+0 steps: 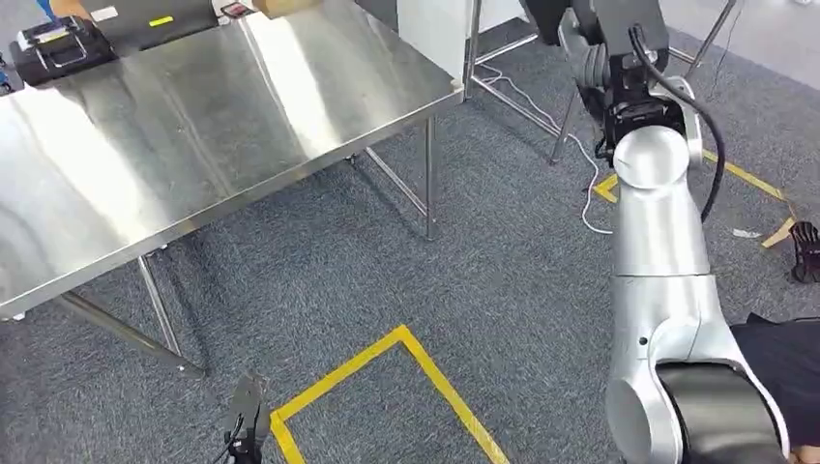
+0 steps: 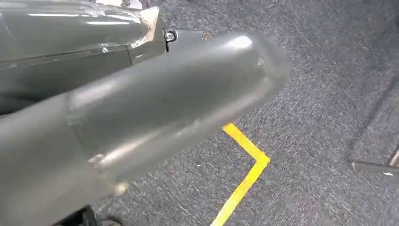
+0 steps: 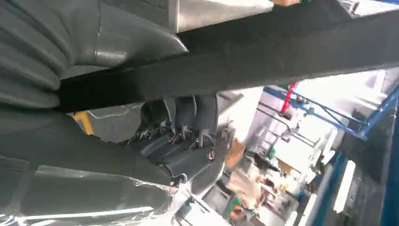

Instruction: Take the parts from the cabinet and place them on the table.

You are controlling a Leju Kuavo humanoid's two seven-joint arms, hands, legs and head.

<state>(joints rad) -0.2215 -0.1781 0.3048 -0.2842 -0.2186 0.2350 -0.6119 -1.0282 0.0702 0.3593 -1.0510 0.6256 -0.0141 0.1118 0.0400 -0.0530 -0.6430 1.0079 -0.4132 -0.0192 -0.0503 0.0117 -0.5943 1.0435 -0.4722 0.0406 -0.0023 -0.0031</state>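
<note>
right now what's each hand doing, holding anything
Left hand: hangs over the carpet; whether it is open or closed cannot be told.
Right hand: grips a flat black part, fingers curled around it.

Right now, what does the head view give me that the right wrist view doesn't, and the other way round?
Head view alone: a wide view of the steel table with a black part at its far corner, grey carpet and yellow floor tape. Right wrist view alone: the right hand gripping a long black part, plus a blurred workshop behind. Both share the right arm, raised, carrying something dark; the head view doesn't make the grip clear.
</note>
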